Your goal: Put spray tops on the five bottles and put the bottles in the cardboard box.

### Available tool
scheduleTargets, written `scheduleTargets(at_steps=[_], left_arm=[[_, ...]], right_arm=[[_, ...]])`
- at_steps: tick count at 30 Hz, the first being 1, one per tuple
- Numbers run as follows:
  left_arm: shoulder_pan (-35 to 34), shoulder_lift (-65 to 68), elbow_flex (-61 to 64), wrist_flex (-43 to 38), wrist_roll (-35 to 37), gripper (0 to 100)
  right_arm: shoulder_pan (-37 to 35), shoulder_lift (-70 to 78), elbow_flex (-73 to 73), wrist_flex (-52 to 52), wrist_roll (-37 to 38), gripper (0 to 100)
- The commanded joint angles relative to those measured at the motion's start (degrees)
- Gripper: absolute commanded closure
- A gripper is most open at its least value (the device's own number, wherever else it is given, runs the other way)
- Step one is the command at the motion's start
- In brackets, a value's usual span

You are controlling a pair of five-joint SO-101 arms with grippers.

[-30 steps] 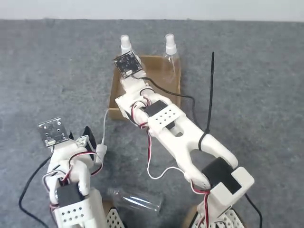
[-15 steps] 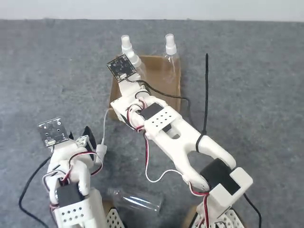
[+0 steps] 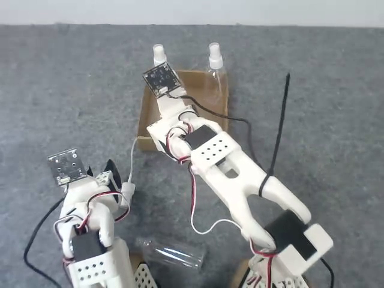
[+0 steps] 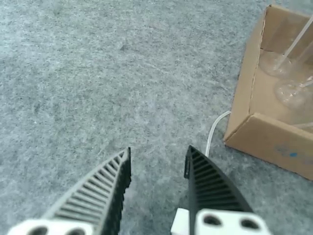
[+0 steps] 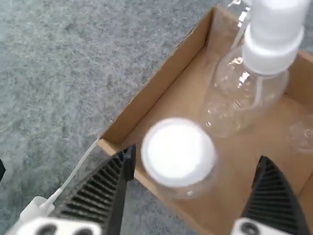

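Cardboard box (image 5: 146, 103) sits under my right gripper (image 5: 195, 159), its fingers spread wide either side of a white-capped bottle (image 5: 178, 152) standing inside. A second sprayer bottle (image 5: 266, 44) stands just beyond. My left gripper (image 4: 158, 151) hangs spread over grey carpet (image 4: 98, 73), the box off to one side. A clear bottle (image 3: 171, 252) lies nearer to me.

There is one box (image 3: 195, 87), and in it I count four bottles (image 5: 178, 152) with spray tops (image 5: 271, 34). One bottle (image 3: 171, 252) without top lies at the table's (image 3: 60, 90) near edge.
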Motion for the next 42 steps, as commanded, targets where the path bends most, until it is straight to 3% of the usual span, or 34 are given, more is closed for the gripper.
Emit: scheduleTargets(at_steps=[1,28,42], left_arm=[[0.3,-1.0,-0.6,-1.5,-0.4,83],[0.3,-1.0,-0.6,-1.8,-0.4,83],[0.3,-1.0,-0.6,-1.8,-0.4,83]], right_arm=[[1.4,-7.1,-2.9,3.3,-0.5,67.9],[0.9,-32.5,-3.2,25.3,-0.1,68.0],[-9.6,-36.1,-1.1,47.4,5.2,67.8]])
